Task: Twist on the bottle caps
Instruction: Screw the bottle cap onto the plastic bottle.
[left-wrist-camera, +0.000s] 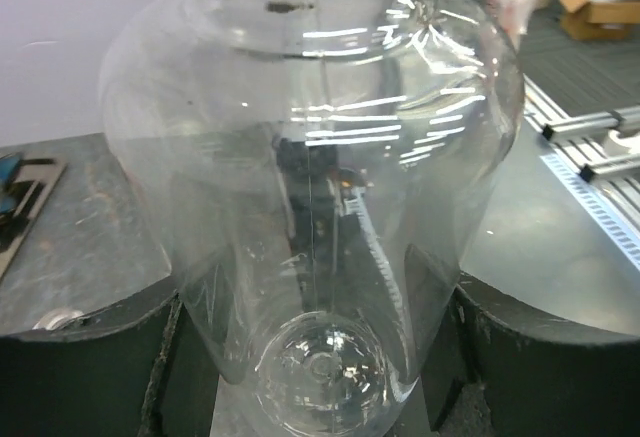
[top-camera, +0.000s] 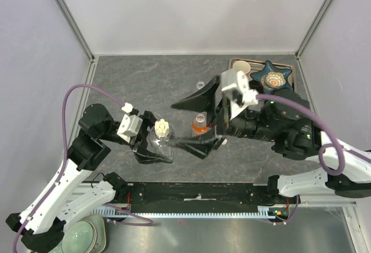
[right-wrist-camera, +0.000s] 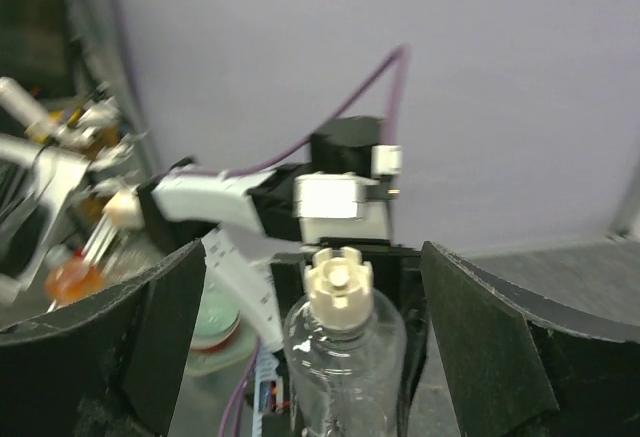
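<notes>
Close to the near edge of the worktop, left of the middle, the left gripper (top-camera: 155, 139) is clamped on the clear bottle (top-camera: 165, 144). One black finger presses each side of the body, and the bottle is held upright well above the grey surface. From the left wrist view the clear plastic fills nearly everything, with both fingers hard against its lower walls. A pale ridged cap (top-camera: 162, 127) sits on the neck (whether it is wound fully down I cannot tell).

Just to the right, the right gripper (top-camera: 177, 124) points at that cap with its claw spread very wide and nothing in it. In its own wrist view the two fingers stand well out to either side of the cap, touching neither it nor the bottle.

Under the right arm's wrist, a little farther in, the orange bottle (top-camera: 199, 127) stands upright on the worktop.

Farther still, near the middle, a small pale ring (top-camera: 200, 83) (a cap, by the look of it) lies alone.

In the far right corner a tray (top-camera: 234, 63) holds a white cup (top-camera: 242, 68) and a dark star-shaped thing (top-camera: 273, 78).
</notes>
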`<state>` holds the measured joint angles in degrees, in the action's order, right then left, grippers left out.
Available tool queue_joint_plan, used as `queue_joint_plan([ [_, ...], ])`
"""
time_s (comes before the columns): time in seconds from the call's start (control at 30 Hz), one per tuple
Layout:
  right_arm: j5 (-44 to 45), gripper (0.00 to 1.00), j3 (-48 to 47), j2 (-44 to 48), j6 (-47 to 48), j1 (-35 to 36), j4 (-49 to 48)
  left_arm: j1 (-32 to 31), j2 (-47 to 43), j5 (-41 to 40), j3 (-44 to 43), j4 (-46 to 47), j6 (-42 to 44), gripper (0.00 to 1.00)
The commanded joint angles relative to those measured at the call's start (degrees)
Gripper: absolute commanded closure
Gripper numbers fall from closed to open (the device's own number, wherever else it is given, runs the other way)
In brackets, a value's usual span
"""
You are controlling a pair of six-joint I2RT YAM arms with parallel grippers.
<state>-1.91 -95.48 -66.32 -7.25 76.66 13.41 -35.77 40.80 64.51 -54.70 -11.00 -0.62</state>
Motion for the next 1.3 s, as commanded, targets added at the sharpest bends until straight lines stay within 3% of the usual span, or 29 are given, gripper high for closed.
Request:
queue_joint_plan([
  [0.0, -21.99, 0.06, -2.69, -3.19, 4.43, 0.07, 2.49, 0.00, 0.25, 12.04, -0.15, 3.53, -3.07, 0.95],
  [0.33, -27.18, 0.09, -6.47, -7.94, 5.58, -0.72, 3.29, 0.00, 0.16, 14.15, 0.03, 3.89, -4.21, 0.95],
  [0.73, -33.24, 0.30, -9.28, -13.04, 3.21, -3.54, 2.94, 0.00, -0.54, 15.91, 0.38, 5.64, -6.32, 0.95],
  [0.83, -34.38, 0.39, -9.28, -13.48, 1.80, -4.68, 2.06, 0.00, -0.80, 15.47, 0.38, 5.73, -6.32, 0.95],
  [1.07, -33.34, 0.82, -7.79, -12.52, 0.13, -5.91, 0.74, 0.00, -1.24, 13.36, 0.73, 6.08, -6.23, 0.95],
  [1.27, -23.86, 1.00, -4.89, -10.93, -0.84, -6.00, 1.09, 0.00, -1.68, 7.22, 0.91, 6.26, -4.22, 0.95],
])
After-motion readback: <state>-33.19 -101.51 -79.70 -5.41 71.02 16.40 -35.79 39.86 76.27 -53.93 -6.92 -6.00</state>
